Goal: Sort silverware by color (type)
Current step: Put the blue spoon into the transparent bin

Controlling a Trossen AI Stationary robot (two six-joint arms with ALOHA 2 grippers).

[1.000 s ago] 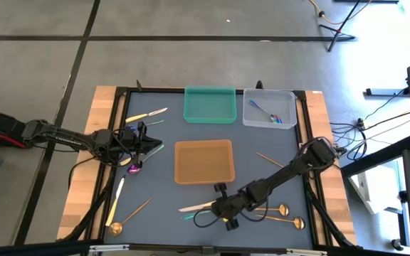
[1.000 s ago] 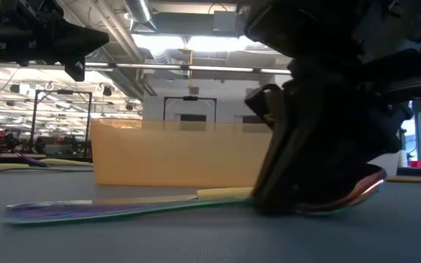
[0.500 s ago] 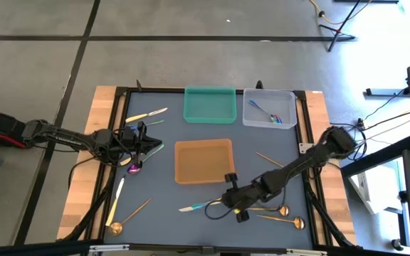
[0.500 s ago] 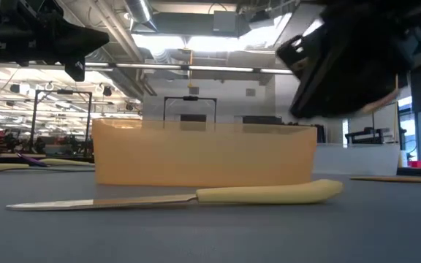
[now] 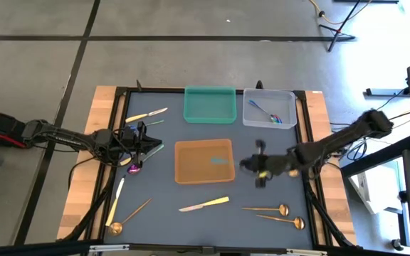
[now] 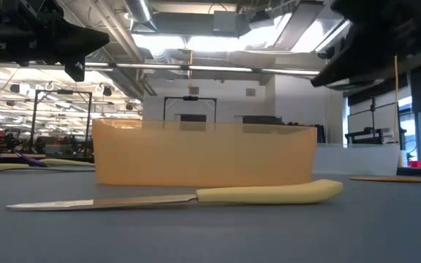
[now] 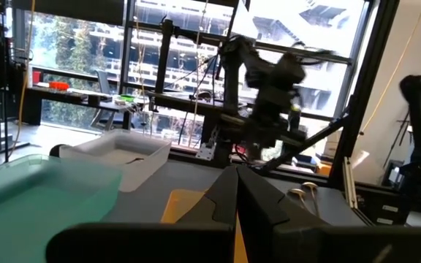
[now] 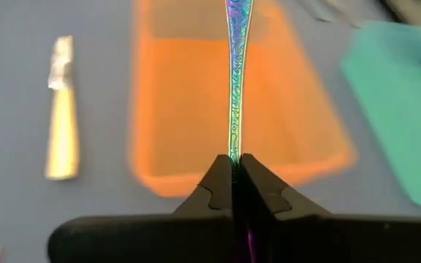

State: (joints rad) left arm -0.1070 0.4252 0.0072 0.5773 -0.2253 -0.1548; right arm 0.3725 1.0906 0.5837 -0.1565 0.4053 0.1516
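Note:
My right gripper (image 5: 245, 165) hovers at the right edge of the orange tray (image 5: 191, 174), shut on an iridescent purple-teal piece of silverware (image 5: 221, 159) that reaches out over the tray. A cream-handled knife (image 5: 203, 205) lies flat near the table's near edge and fills the low view (image 6: 196, 196). My left gripper (image 5: 154, 148) waits, shut, at the table's left side, above a purple spoon (image 5: 134, 168). Two gold spoons (image 5: 265, 209) lie near the right corner. My right gripper pinches the iridescent piece by the narrow neck near its head between the two fingers. The piece runs straight on from the fingers, in line with them. It is lifted clear and roughly level above the orange tray (image 8: 181, 109).
A green tray (image 5: 210, 104) and a clear tray (image 5: 269, 110) holding iridescent pieces stand at the far edge. Cream pieces lie at far left (image 5: 146, 114) and near left (image 5: 116, 200), beside a gold spoon (image 5: 130, 217). A thin gold piece (image 5: 269, 160) lies under my right arm.
My right gripper has risen from the table beside the cream knife with the iridescent piece in its fingers. It has swung toward the far right and now stands at the orange tray's right edge. The cream knife has stayed where it was.

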